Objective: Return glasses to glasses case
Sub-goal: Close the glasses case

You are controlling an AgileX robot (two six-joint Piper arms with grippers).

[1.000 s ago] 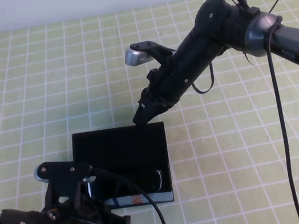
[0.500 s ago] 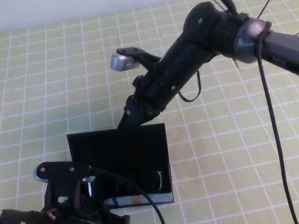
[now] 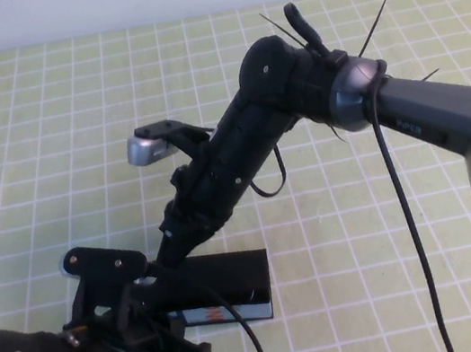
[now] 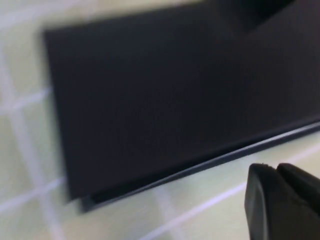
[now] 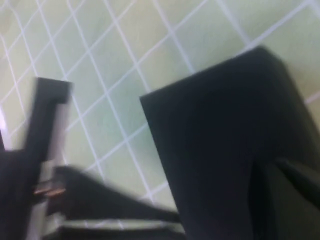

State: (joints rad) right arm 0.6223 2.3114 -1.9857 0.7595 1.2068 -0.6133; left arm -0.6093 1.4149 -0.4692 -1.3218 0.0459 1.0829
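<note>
**Pressing on the case lid, right arm low over the box**

Watching the high view, I see the glasses case [image 3: 223,286] lying on the green checked tablecloth [image 3: 41,110], its lid flap nearly down over the box so that only the flat black top, a strip of the dark inside and the blue, white and orange printed front edge show. I cannot see the glasses from any camera.

The right gripper [image 3: 168,247] reaches down to the far left part of the case, its tip right at the lid's far edge, apparently touching it. In the right wrist view the black lid fills the frame just ahead of the fingers [image 5: 295,197], which look drawn together with nothing between them.

The left gripper [image 3: 159,340] sits at the case's near left corner, just beside the printed edge, overlapping it from my vantage. In the left wrist view its fingertips [image 4: 280,200] look pressed together, empty, just off the case's long edge and apart from it.
</note>
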